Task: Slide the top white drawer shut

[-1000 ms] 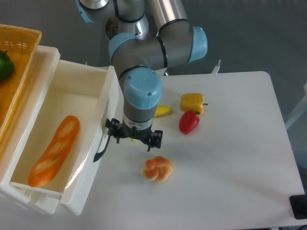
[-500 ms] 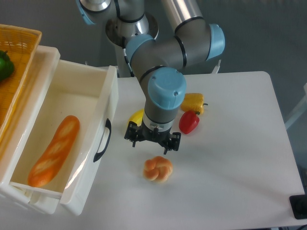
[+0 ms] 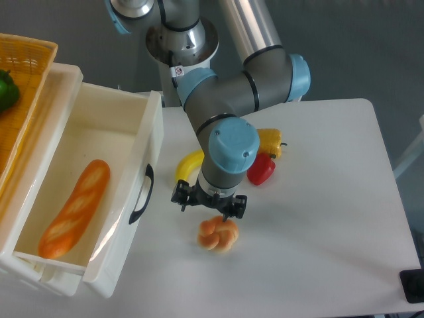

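The top white drawer stands pulled far out at the left, open on top, with a baguette lying inside. Its black arched handle faces the table. My gripper points down over the table, to the right of the handle and apart from it, just above a knotted bread roll. Its jaws look spread and hold nothing. The fingertips are in plain view.
A banana, a red pepper and a yellow pepper lie on the white table behind the gripper. A woven yellow basket with a green vegetable sits on the cabinet at far left.
The gripper has moved away from the drawer handle to the right, then settled lower over the bread roll. The drawer has not moved.
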Controlling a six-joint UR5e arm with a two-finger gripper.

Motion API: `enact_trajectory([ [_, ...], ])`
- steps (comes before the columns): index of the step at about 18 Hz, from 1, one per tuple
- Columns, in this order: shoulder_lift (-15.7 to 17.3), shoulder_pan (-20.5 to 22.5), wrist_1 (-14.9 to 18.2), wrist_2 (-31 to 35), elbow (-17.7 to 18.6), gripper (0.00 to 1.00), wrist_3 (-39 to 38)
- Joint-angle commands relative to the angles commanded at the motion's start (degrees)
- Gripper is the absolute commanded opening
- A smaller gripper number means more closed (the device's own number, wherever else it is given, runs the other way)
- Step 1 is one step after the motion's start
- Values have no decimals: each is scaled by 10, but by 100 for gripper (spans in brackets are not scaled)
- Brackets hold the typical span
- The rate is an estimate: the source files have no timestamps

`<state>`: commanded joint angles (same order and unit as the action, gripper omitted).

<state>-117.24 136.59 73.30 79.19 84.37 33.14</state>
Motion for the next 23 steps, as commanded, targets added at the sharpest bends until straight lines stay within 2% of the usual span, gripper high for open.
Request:
enact_trajectory([
  [18, 10, -17, 4, -26, 8, 100, -1],
  [23, 17, -19, 13, -37, 8, 100, 1],
])
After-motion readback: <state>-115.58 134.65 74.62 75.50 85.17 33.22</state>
